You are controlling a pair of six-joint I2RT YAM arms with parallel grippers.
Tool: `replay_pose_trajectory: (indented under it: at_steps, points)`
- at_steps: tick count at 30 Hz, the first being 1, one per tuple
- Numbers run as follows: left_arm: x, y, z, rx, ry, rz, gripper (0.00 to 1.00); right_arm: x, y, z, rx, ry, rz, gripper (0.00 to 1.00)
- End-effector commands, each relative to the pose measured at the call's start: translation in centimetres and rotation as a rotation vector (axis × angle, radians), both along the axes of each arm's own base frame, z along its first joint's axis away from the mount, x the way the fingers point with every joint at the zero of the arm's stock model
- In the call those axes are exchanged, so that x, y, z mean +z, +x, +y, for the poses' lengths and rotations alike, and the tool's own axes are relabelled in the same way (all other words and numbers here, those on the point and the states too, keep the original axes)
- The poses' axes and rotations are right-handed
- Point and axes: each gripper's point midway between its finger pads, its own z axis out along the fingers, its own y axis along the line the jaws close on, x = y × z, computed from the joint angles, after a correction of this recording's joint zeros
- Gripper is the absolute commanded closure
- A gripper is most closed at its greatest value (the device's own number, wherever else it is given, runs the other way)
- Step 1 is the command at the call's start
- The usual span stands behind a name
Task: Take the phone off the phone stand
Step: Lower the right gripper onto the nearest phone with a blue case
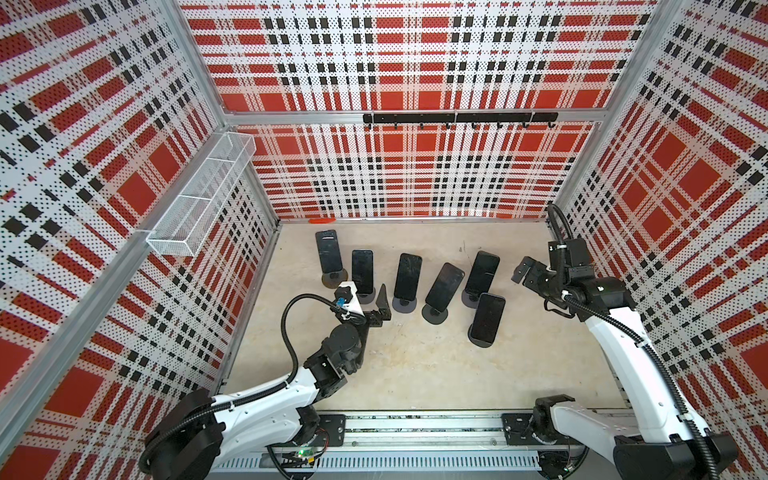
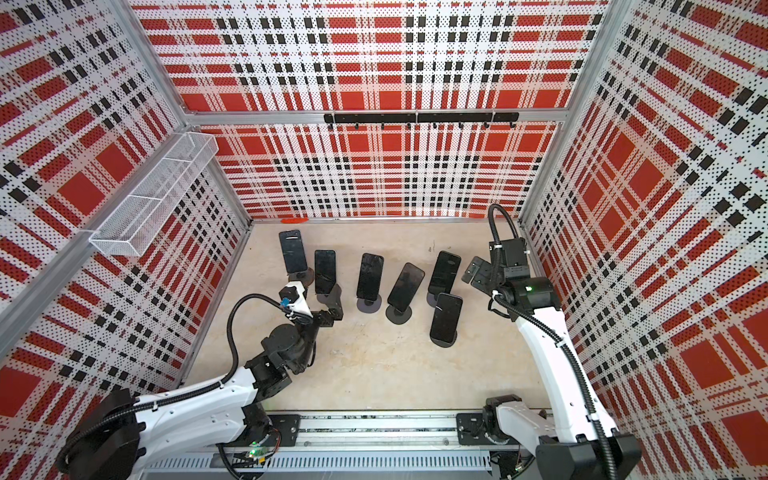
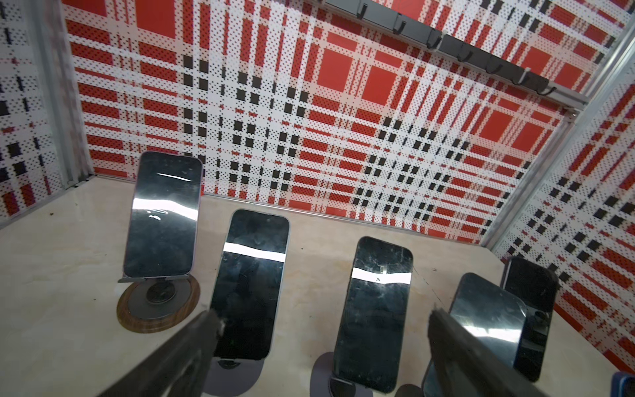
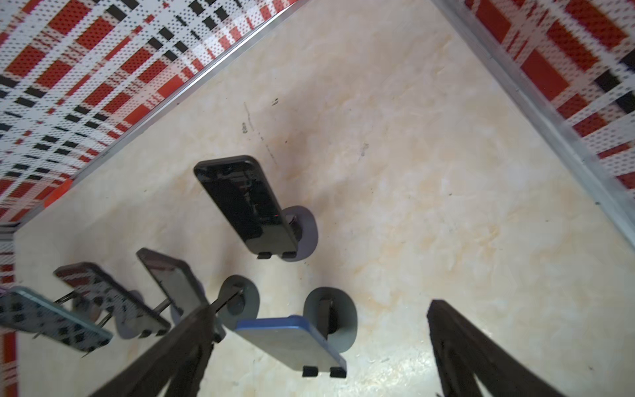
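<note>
Left gripper (image 3: 324, 318), jaws wide and empty, is poised before the phones (image 3: 249, 285), each leaned back on a stand (image 3: 158, 309) mid-table, likely for edge access; right gripper (image 1: 523, 269), also open, is held clear beside them.

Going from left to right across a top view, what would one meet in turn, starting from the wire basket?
wire basket → far-left phone → second phone → third phone → leaning fourth phone → back-right phone and the one in front of it → right gripper
</note>
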Motion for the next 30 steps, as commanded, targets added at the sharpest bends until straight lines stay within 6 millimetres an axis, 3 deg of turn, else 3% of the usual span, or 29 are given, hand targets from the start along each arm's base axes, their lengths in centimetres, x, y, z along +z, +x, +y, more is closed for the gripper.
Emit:
replay_pose_trajectory:
  at_steps: [1, 5, 12, 18, 22, 30]
  points:
    - [-0.3, 0.2, 2.0, 0.077, -0.064, 0.01, 0.02, -1.7, -0.8, 3.9, 0.112, 0.108, 0.088, 0.0]
    - [-0.8, 0.7, 2.0, 0.03, -0.099, 0.02, 0.02, -4.1, -1.3, 4.9, 0.131, 0.0, 0.221, 0.0]
    - [-1.8, 1.0, 3.5, 0.139, -0.083, 0.043, 0.02, -6.7, -2.3, 5.7, 0.114, -0.092, 0.366, 0.0]
    - [-1.7, 0.6, 2.6, 0.138, -0.015, 0.043, 0.02, -8.9, -2.4, 6.5, 0.084, -0.12, 0.447, 0.0]
    - [-1.8, 0.7, 2.2, 0.138, 0.006, 0.049, 0.02, -9.2, -1.7, 7.9, 0.109, -0.117, 0.442, 0.0]
    - [-1.8, 0.7, 2.0, 0.13, 0.017, 0.048, 0.02, -10.5, -0.9, 7.9, 0.101, -0.16, 0.465, 0.0]
